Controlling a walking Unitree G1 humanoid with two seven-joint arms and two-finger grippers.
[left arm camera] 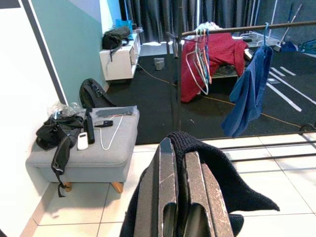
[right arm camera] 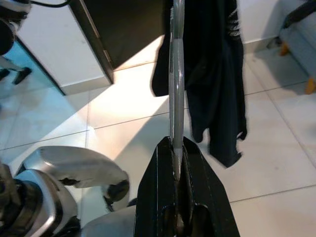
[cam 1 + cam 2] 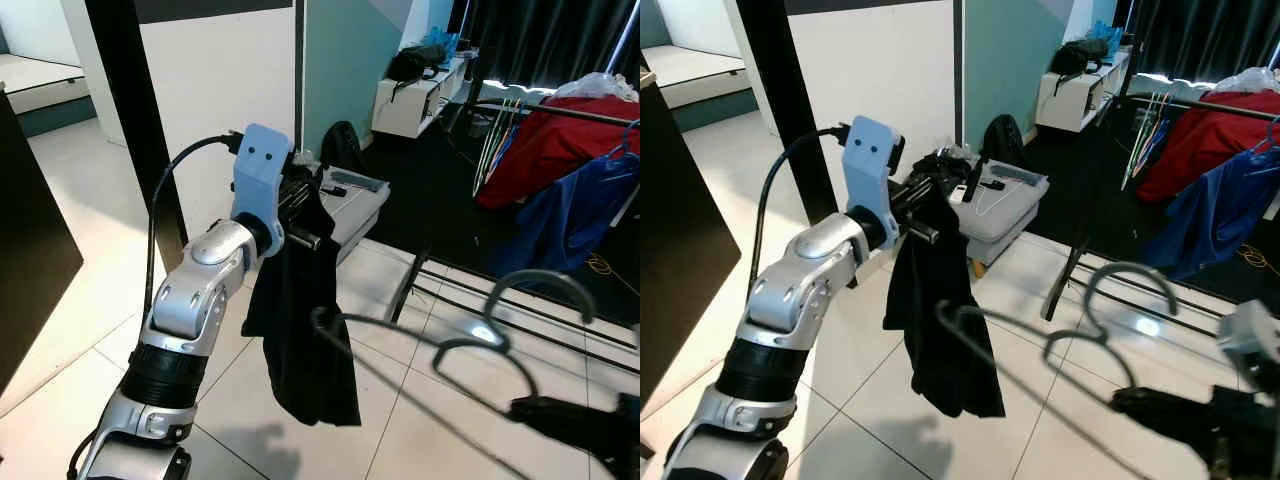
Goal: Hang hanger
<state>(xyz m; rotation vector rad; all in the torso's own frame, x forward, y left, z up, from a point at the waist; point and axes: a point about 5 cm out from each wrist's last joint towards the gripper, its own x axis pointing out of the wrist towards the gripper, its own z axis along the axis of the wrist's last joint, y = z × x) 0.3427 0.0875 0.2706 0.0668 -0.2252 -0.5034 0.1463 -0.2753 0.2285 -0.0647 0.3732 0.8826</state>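
Grey metal, blurred by nearness, crosses the lower part of the head views: a wire hanger (image 3: 440, 345) with its curved hook toward the right, gripped by the right gripper (image 2: 176, 165), whose two black fingers are pressed tight on the hanger's thin edge in the right wrist view. The hanger reaches out to the left, and its far end lies just beside or against the middle of a black garment (image 3: 300, 330); whether it passes inside the cloth cannot be told. The garment hangs limp over white floor tiles (image 3: 90, 310), held up at its top by the left gripper (image 1: 178, 190), whose fingers lie close together with the dark cloth bunched over and around them. The silver left arm (image 3: 195, 290) rises from the lower left, with a light blue wrist block (image 3: 258, 170) and a black cable looping off it. Behind the garment stands a grey padded stool (image 1: 84, 155) on short wooden legs, carrying a black bag, a white cord and small dark items. Past the tiles the floor turns black, and there a clothes rack (image 1: 247, 28) holds a red garment (image 1: 215, 57), a blue shirt (image 1: 249, 94) and several empty hangers. Farther back a low white cabinet (image 1: 118, 61) carries another black bag, before dark curtains.
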